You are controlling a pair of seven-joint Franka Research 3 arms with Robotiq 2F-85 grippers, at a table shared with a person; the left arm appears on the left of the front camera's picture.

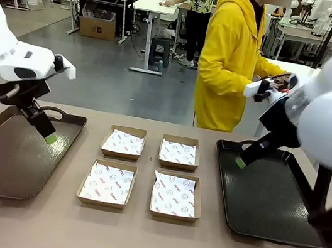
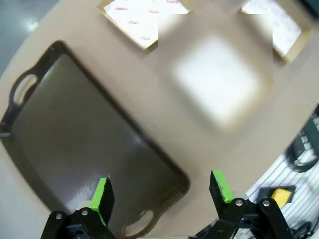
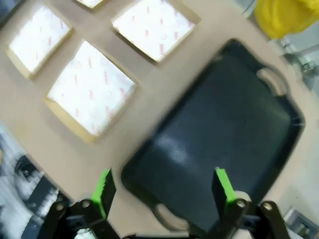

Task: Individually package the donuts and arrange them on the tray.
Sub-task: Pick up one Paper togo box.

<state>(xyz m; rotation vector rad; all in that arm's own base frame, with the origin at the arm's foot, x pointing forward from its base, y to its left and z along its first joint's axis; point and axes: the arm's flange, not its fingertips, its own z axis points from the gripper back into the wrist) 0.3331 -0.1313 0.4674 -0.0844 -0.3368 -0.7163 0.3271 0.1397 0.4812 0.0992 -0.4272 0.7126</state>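
Observation:
The donuts are out of view. A brown tray lies at the table's left, and my left gripper hangs open well above its near right part, holding nothing. At the right lies a black tray. My right gripper is open over that tray's near left corner, also holding nothing.
Between the trays stand several paper-lined cardboard boxes, two at the back and two in front. None has anything in it. A person in a yellow hoodie stands at the far side.

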